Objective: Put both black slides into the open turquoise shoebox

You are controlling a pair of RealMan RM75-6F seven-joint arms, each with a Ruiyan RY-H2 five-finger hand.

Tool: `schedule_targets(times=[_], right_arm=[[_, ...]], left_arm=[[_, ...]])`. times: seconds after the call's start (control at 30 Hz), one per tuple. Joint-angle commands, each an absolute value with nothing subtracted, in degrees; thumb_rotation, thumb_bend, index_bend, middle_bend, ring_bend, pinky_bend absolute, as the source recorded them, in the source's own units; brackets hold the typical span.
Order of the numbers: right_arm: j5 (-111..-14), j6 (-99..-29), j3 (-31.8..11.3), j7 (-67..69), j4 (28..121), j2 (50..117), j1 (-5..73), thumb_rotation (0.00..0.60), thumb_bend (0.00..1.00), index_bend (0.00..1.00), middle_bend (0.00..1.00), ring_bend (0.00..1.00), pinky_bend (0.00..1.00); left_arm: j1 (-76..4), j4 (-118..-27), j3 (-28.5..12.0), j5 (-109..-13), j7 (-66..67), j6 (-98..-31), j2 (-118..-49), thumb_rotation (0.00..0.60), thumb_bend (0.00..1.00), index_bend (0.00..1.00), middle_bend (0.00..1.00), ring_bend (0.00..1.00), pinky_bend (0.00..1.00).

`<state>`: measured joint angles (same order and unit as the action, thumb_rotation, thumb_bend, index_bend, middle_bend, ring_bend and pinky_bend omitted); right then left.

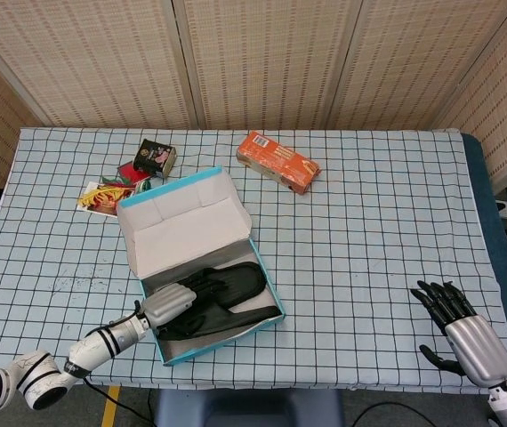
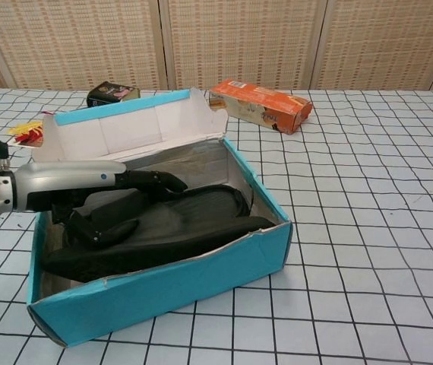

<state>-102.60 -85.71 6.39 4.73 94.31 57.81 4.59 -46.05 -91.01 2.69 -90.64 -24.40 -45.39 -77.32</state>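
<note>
The open turquoise shoebox (image 1: 269, 294) (image 2: 163, 287) stands near the table's front left, its lid (image 1: 182, 222) tilted up behind it. Both black slides (image 1: 231, 294) (image 2: 186, 228) lie inside, one partly over the other. My left hand (image 1: 172, 306) (image 2: 87, 186) reaches in over the box's left wall. Its dark fingers (image 2: 156, 181) stretch above the slides and the thumb rests on a slide; it grips nothing. My right hand (image 1: 462, 334) hovers open at the table's front right corner, far from the box.
An orange carton (image 1: 277, 161) (image 2: 260, 105) lies behind the shoebox. A small dark box (image 1: 156, 157) (image 2: 112, 93) and a colourful packet (image 1: 107, 194) (image 2: 28, 131) sit at the back left. The checked cloth (image 1: 369, 231) covers the table.
</note>
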Motion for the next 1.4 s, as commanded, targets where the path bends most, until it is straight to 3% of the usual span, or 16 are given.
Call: schedule_targets(times=[0.03,0.57,0.97,1.4], right_arm=[[-102.58,-85.73,6.38,4.67,94.31,57.82,4.57,0.600,0.17,0.00,0.00,0.00,0.00],[-102.29,-85.68,6.20,4.57,94.33,57.89,4.56,0.600,0.17,0.00,0.00,0.00,0.00],[-102.44,-85.81,6.25,4.68,94.38,57.83,4.49,0.600,0.17,0.00,0.00,0.00,0.00],[-102.57,-86.43,6.22,4.93,94.38,57.71,4.24,0.600,0.17,0.00,0.00,0.00,0.00]], left_arm=[[-45.84,-89.81,3.52,-90.45,-24.19,-44.82,-78.25,0.600,0.45,0.00,0.00,0.00,0.04],[-44.79,-86.68,4.70,-91.75,-22.30,-47.24,-81.71,0.600,0.45,0.00,0.00,0.00,0.04],[-43.35,-91.69,5.31,-98.05,-25.67,-56.55,-78.87,0.600,0.45,0.00,0.00,0.00,0.04],[-43.80,-91.84,7.02,-100.24,-26.96,-56.93,-79.24,0.600,0.45,0.00,0.00,0.00,0.04]])
